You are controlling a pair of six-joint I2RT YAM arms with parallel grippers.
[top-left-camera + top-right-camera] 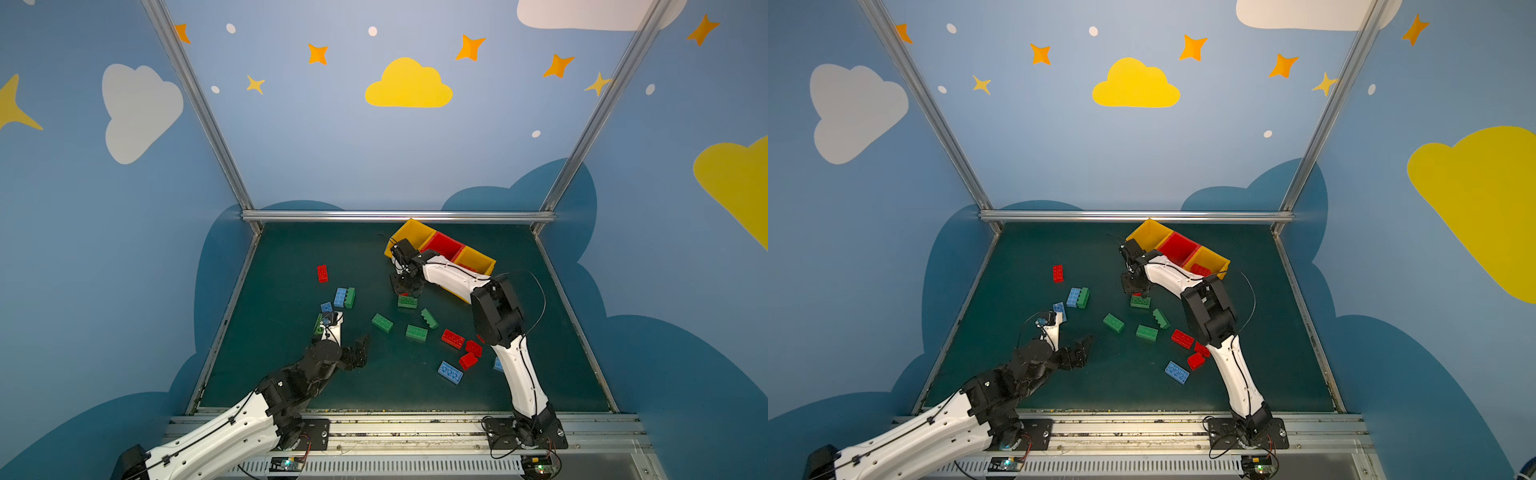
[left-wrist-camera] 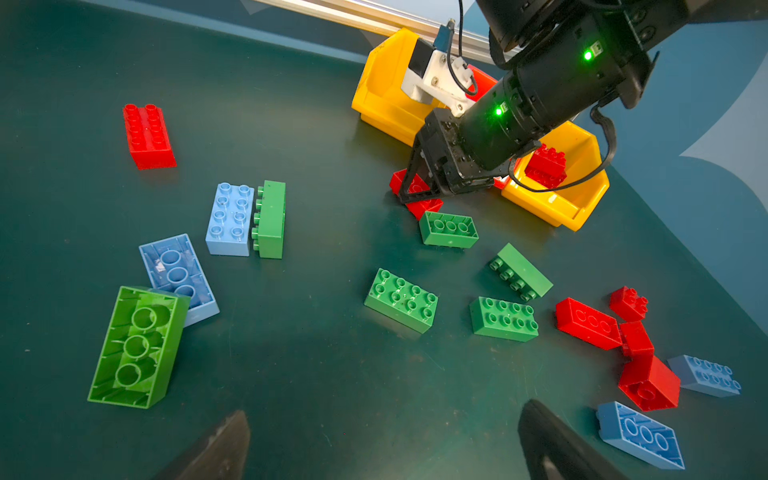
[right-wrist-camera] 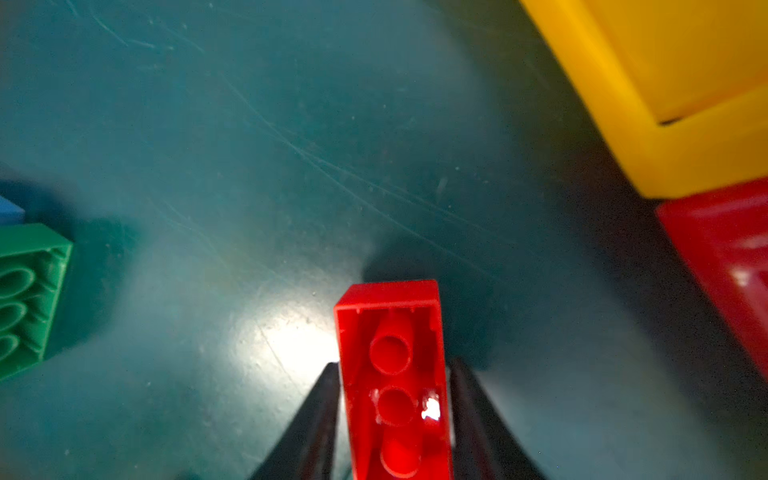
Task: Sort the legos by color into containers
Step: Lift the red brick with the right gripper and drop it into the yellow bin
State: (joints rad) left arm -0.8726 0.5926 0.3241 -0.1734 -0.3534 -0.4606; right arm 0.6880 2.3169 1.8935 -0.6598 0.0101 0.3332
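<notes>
My right gripper (image 3: 394,365) is shut on a red lego (image 3: 390,374), fingers pressed on its long sides and its hollow underside facing the camera. It is low over the mat, just in front of the containers (image 1: 409,232), in both top views (image 1: 405,286) (image 1: 1136,289). These are a red bin (image 1: 442,245) between two yellow ones. The nearer yellow bin (image 2: 582,199) holds a red lego (image 2: 546,164). My left gripper (image 2: 384,411) hangs open over bare mat (image 1: 361,349). Loose green (image 1: 382,323), red (image 1: 453,338) and blue (image 1: 450,372) legos lie scattered.
A lone red lego (image 1: 322,273) lies at the far left, with a blue and green pair (image 1: 345,297) nearer. A green lego (image 1: 407,302) sits right below my right gripper. An aluminium rail (image 1: 399,216) and blue walls bound the mat.
</notes>
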